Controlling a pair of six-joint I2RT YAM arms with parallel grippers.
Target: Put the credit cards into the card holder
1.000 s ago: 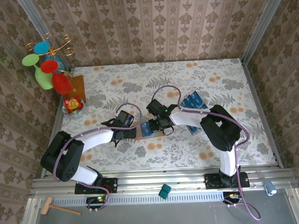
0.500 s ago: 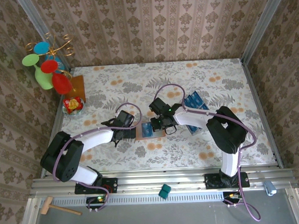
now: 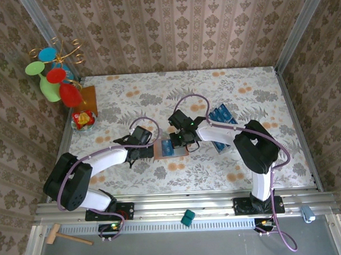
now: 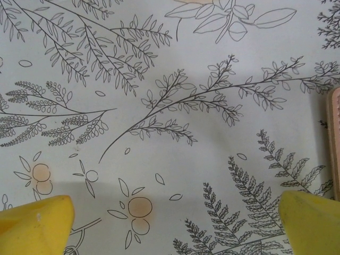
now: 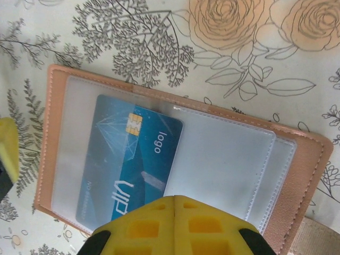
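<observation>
Right claw (image 5: 175,207) shut, shifted slightly over card holder (image 5: 312,164).

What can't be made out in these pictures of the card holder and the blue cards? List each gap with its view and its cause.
Right wrist view: the credit card's lower end and the card holder's lower edge, hidden behind the shut yellow jaws.
Left wrist view: most of the card holder, cut off by the right frame edge.
Top view: the number of spare credit cards, too small and partly under the right arm.
</observation>
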